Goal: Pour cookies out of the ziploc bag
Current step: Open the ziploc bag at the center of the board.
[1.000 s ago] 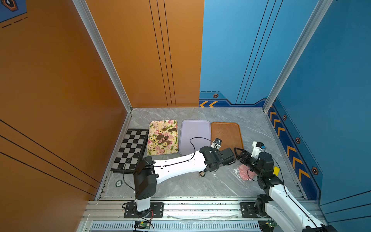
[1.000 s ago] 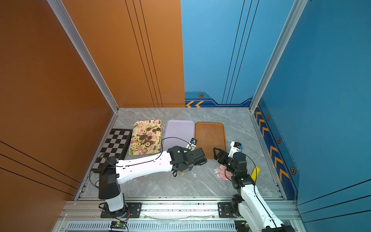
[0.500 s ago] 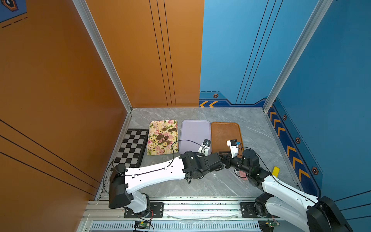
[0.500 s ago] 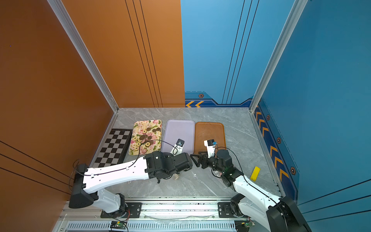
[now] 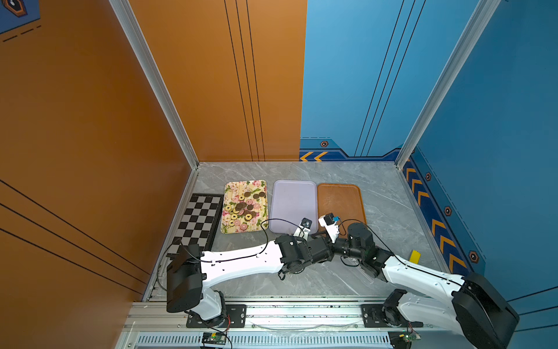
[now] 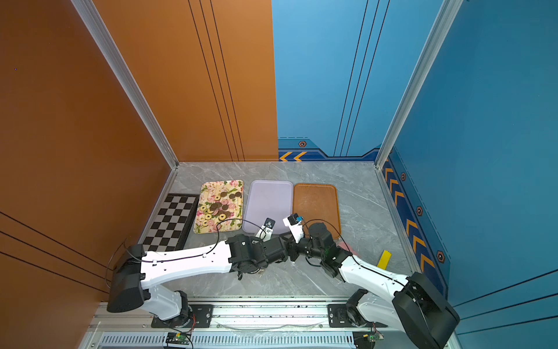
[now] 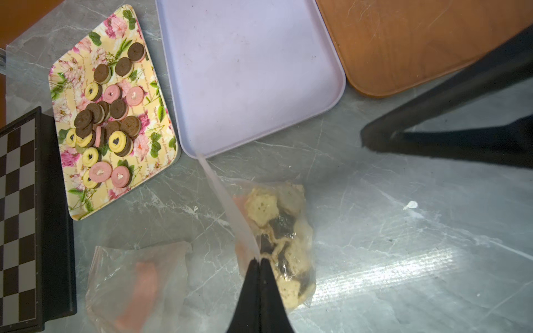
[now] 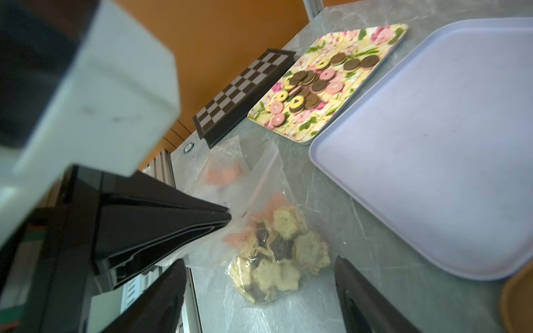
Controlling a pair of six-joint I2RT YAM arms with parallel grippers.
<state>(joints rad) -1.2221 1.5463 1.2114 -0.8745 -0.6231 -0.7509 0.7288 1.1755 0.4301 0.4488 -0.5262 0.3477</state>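
Altogether three trays (image 7: 248,72), one chessboard (image 7: 17,201) (bag (image 7: 277,225) gripped).

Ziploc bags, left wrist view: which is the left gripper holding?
The bag of cream and dark flower cookies, pinched by the shut left gripper; the other bag lies flat beside it, ungripped.

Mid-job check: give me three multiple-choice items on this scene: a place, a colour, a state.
1. The round cookies lie on: A) floral tray B) lilac tray C) brown tray
2. The bagged cookies inside the ziploc bag are: A) green B) cream and dark C) blue
3. The left gripper is: A) wide open B) shut on the bag's top strip C) out of view
Key: 1 A, they sit on its flower pattern; 2 B, both shades show through the plastic; 3 B, its jaws pinch the strip.
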